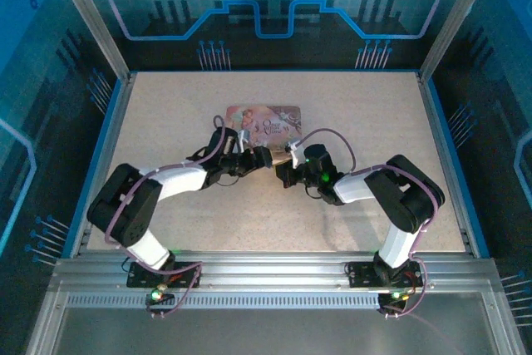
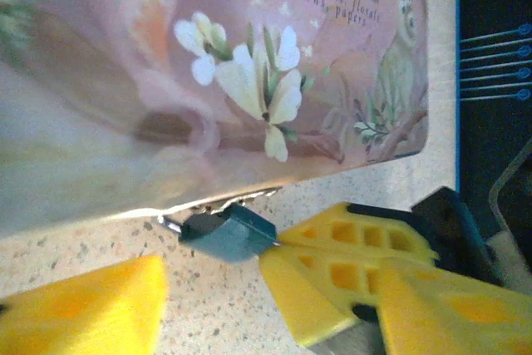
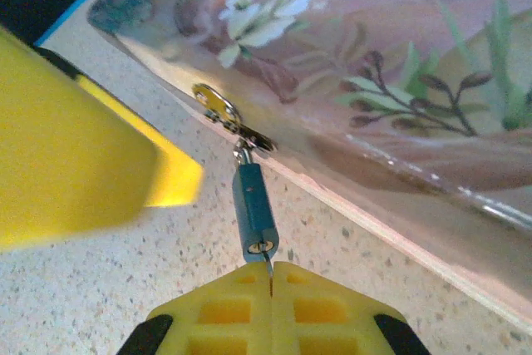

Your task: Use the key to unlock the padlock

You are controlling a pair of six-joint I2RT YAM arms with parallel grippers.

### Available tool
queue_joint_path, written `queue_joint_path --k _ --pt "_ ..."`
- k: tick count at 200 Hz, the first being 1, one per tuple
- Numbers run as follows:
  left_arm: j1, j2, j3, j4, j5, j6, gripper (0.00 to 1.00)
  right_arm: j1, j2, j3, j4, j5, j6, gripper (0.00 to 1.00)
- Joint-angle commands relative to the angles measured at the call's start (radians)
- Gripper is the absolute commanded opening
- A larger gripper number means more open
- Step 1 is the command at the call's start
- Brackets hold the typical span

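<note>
Pink box (image 1: pixel 264 121) on speckled table (image 1: pixel 357 93)

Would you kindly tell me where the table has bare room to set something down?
Bare table behind the pink box, on both sides, and between the arm bases. Crowded at its near edge: padlock, left tool, right tool.

Cool blue light is glowing off the translucent blue enclosure walls (image 1: pixel 41 56) in the overhead view, while the speckled beige tabletop (image 1: pixel 166 114) is sitting bright and evenly lit, with only soft, faint shadows pooling beneath the arms. Close up from the left wrist, the glossy pink illustrated box (image 2: pixel 291 56) is washing out into pale blur toward the left. From the right wrist, the small teal-looking metal padlock (image 3: pixel 253 205) is showing crisp, a big yellow plastic finger (image 3: pixel 75 155) is smearing out of focus, and thin glare is running along the box's lower edge.
</note>
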State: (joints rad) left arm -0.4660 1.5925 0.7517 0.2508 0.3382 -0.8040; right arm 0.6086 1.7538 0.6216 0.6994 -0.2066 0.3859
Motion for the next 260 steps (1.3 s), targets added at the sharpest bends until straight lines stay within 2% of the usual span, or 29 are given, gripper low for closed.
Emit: queue_joint_path --k 1,36,106,139,189,216,260 --pt "0.016 -0.106 -0.051 -0.019 -0.006 -0.023 0.78 0.009 -0.028 0.024 -0.085 -0.040 0.013 0.00" --pt "0.038 -0.214 -0.154 0.031 -0.018 -0.151 0.78 0.023 -0.094 0.058 -0.240 -0.061 0.061 0.00" --pt "0.018 -0.316 -0.312 0.231 -0.087 -0.442 0.61 0.085 -0.144 0.139 -0.422 0.001 0.240 0.00" --pt "-0.011 -0.297 -0.351 0.308 -0.128 -0.514 0.58 0.104 -0.145 0.148 -0.461 0.029 0.348 0.00" --pt "-0.033 -0.218 -0.380 0.420 -0.136 -0.593 0.56 0.129 -0.134 0.170 -0.478 0.042 0.387 0.00" --pt "-0.049 -0.141 -0.391 0.526 -0.141 -0.640 0.50 0.141 -0.125 0.178 -0.479 0.047 0.403 0.00" --pt "-0.068 -0.117 -0.390 0.509 -0.184 -0.638 0.50 0.151 -0.112 0.190 -0.476 0.047 0.412 0.00"
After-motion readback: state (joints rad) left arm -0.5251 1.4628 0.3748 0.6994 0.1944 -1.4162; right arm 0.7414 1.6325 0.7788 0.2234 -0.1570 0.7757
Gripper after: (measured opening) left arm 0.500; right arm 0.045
